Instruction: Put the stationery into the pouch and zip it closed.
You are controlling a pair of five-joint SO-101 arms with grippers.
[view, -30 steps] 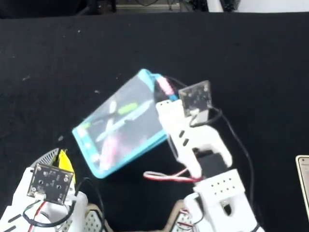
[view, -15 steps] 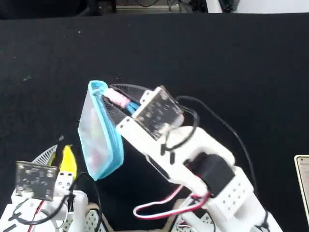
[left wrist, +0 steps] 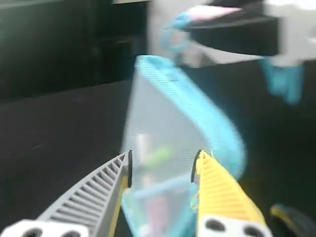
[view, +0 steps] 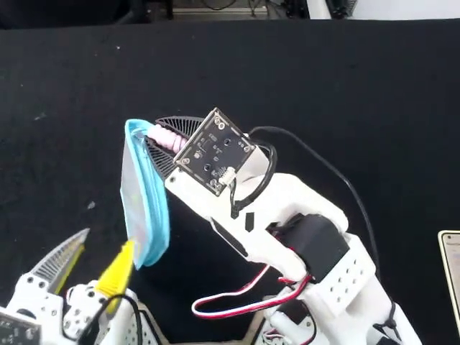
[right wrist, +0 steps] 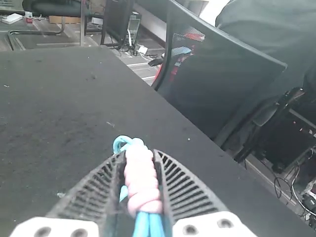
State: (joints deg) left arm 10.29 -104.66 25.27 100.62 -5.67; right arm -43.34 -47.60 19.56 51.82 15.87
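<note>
Since a second ago, when the pouch was already held up at a tilt, things have moved quite a bit. The right claw has turned it, so now it hangs on edge, swung over towards the left arm, with even its lower end well clear of the surface. That claw is clamped tight on the pink braided zip pull, with the blue cords running back between the fingers, so the whole pouch is dangling from the pull.

The left claw has come up and turned towards the pouch too. It's part open with nothing in it. From its own wrist view the grey and yellow fingers sit either side of the pouch's lower part, and from above the yellow tip is just beside the bottom corner. Can't tell if it's actually touching.

You can see the stationery through the clear side, green and pink bits sitting low inside. So my guess is the filling part is done and this is the setup for zipping: left grabs the bottom, right drags the pull along. The risk I'd see is the pouch swinging away before the left one bites.

The worktop is covered in black cloth with a few pale specks, and there's a pale-edged flat thing at the right edge. Beyond the worktop the right wrist view shows a dark office chair and some cables on the floor.
</note>
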